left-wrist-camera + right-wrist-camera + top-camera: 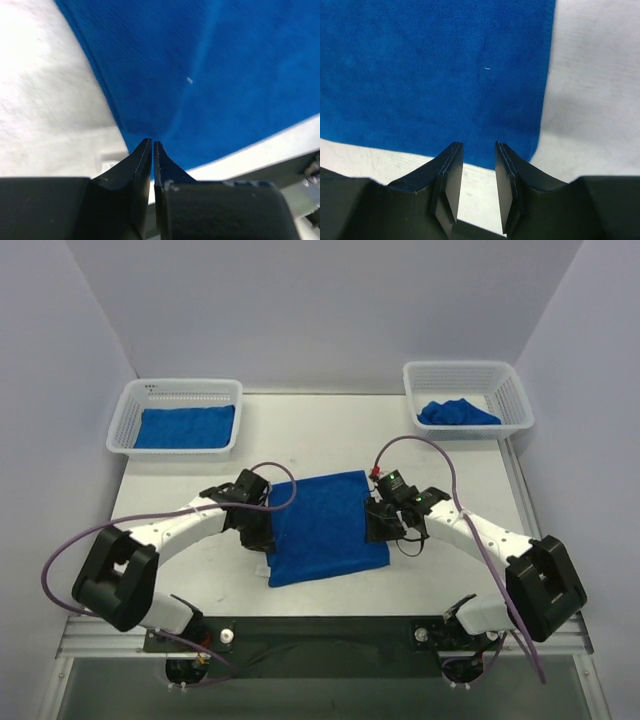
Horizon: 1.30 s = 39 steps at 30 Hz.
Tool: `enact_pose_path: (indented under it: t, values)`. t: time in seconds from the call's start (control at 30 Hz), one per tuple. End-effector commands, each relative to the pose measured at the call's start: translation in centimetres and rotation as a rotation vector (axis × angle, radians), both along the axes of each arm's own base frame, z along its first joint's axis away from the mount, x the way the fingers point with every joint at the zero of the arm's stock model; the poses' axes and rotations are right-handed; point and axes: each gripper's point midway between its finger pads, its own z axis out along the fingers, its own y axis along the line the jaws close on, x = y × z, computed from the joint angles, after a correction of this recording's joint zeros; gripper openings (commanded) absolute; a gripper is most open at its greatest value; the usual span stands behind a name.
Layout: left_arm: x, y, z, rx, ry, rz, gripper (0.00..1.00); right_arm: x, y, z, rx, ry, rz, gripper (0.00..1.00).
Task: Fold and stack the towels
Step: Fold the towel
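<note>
Top view, count: three towels, two baskets, two grippers.
Top view, spread towel [325, 530]: lies flat on the worktop [300, 430], midway between the side edges and nearer the near edge, where both arms reach it.
Top view, left basket [180, 386]: far left corner, holding the flat towel [185, 427], likely the start of the stack.
Top view, right basket [465, 366]: far right corner, holding the bunched towel [455, 413], judged to be waiting its turn.
Top view, arms: left gripper [262, 530] at the spread towel's left edge and right gripper [378, 525] at its right edge, opposite each other, probably to lift both sides for a fold.
Left wrist, left gripper [152, 143]: fingers drawn almost together with blue in the thin slit, and a crease in the cloth runs to the tips. I judge this an empty gripper above the towel.
Right wrist, right gripper [479, 145]: jaws apart and holding nothing. The tips sit over the towel just inside its edge, near its corner.
</note>
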Motion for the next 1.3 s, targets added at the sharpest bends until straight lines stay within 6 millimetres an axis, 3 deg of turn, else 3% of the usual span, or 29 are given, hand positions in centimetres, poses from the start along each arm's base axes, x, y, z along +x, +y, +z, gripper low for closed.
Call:
enact_pose_path:
  t: [0.0, 0.1, 0.23, 0.37, 0.53, 0.6, 0.67, 0.7, 0.83, 1.0, 1.17, 1.27]
  values:
    - [3.6, 0.2, -0.1, 0.028, -0.098, 0.005, 0.16, 0.3, 1.0, -1.7, 0.049, 0.021, -0.020, 0.31]
    - [3.6, 0.9, -1.8, 0.068, -0.073, 0.007, 0.16, -0.2, 0.4, -4.0, 0.047, 0.059, -0.061, 0.30]
    - [2.5, 2.8, -3.9, 0.115, -0.036, 0.034, 0.15, -1.9, -2.3, -7.2, 0.031, 0.124, -0.161, 0.27]
    - [2.2, 4.6, -4.9, 0.147, -0.017, 0.078, 0.12, -2.7, -3.5, -7.4, 0.028, 0.123, -0.191, 0.28]
    - [2.0, 4.8, -3.7, 0.128, -0.037, 0.082, 0.17, -2.5, -2.9, -5.5, 0.058, 0.094, -0.171, 0.29]
    - [2.3, 4.3, -2.2, 0.095, -0.070, 0.080, 0.37, -1.3, -2.1, -3.4, 0.092, 0.043, -0.159, 0.31]
    - [2.9, 3.8, -0.9, 0.068, -0.116, 0.089, 0.48, 0.0, -1.3, -1.5, 0.147, 0.006, -0.149, 0.32]
    - [3.7, 3.3, 0.5, 0.039, -0.169, 0.091, 0.54, 1.5, -0.1, 0.7, 0.199, -0.034, -0.131, 0.32]
    - [6.0, 2.3, 2.9, -0.010, -0.263, 0.104, 0.56, 5.3, 1.5, 3.2, 0.227, -0.089, -0.115, 0.33]
    - [8.4, 1.8, 1.8, 0.014, -0.246, 0.087, 0.56, 8.9, 2.9, 3.2, 0.233, -0.110, -0.113, 0.34]
    - [10.2, 1.4, 0.3, 0.019, -0.229, 0.076, 0.54, 10.9, 3.3, 0.5, 0.241, -0.077, -0.157, 0.35]
    - [10.0, 1.9, -1.0, 0.041, -0.200, 0.076, 0.48, 11.3, 2.9, -1.7, 0.240, -0.046, -0.191, 0.35]
